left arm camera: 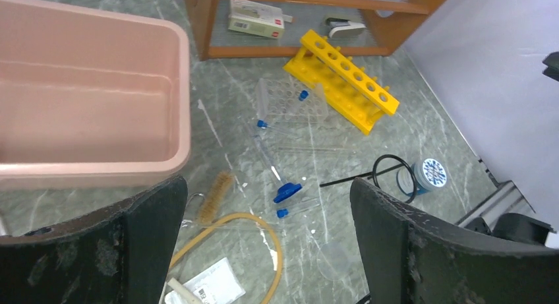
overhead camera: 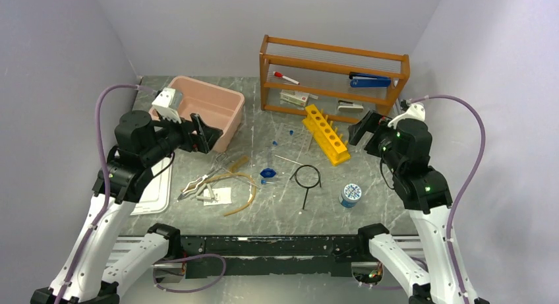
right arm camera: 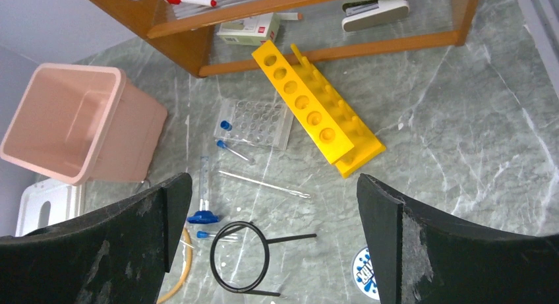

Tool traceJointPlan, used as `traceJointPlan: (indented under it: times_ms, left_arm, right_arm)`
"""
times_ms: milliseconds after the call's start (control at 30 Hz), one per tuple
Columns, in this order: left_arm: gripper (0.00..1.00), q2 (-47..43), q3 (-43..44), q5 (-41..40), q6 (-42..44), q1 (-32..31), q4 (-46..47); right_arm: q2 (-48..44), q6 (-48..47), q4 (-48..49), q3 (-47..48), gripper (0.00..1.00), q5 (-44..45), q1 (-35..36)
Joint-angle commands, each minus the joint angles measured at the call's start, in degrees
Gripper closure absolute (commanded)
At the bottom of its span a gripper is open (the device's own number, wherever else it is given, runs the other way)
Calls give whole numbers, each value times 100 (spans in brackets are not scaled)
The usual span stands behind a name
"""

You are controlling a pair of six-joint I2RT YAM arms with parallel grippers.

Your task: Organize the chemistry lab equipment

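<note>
- Both arms hover above the worktop (overhead camera: 329,208). The left claw (overhead camera: 209,134) is spread wide and holds nothing, and the right claw (overhead camera: 362,128) is spread and holds nothing too.
- Nothing looks sorted yet, so the step in hand is probably a first pick from the loose clutter.
- The wire ring stand (right arm camera: 240,256) lies flat in the middle of the worktop, between the yellow rack (overhead camera: 326,134) and the near edge. It sits almost under the right claw.
- Its ring lies flat on the surface, and its thin legs stick out along the worktop. In the top view one leg points toward the near edge.
- A good grasp likely comes straight down across a leg or the ring's wire, with the fingers set square to it. Closing along the wire would probably let it slip out.
- The glass rod (right arm camera: 262,184) lies just behind the ring. Its long axis runs roughly left to right, with the right end slanting a little nearer. It looks fragile and prone to rolling, so it should be pinched near its middle.
- The tongs (overhead camera: 198,184) and the curved rubber tubing (overhead camera: 242,185) lie together on the left, in front of the pink bin (overhead camera: 211,103). They suit the left claw better.
- The blue-capped tubes (right arm camera: 227,146) lie scattered beside the rack. They are small enough that the fingers need careful centring.
</note>
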Motion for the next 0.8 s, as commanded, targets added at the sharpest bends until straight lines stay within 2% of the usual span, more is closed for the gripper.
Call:
traceJointPlan:
  times_ms: [0, 233, 500, 633, 767]
  left_arm:
    - [3, -139, -191, 806, 125, -50, 560]
    - [3, 81, -368, 1790, 391, -50, 733]
    - [3, 259, -903, 2761, -21, -107, 1695]
    - [4, 523, -1035, 2518, -291, -569, 2017]
    - [12, 1052, -1114, 1686, -558, -1681, 2331]
  right_arm:
    - [7, -2, -44, 39, 0, -123, -52]
    - [167, 17, 81, -253, 0, -310, -54]
    - [147, 108, 642, -1020, 2, -1175, -53]
    - [278, 390, 967, -1483, 9, -1330, -50]
    - [519, 498, 1334, -1793, 19, -1382, -47]
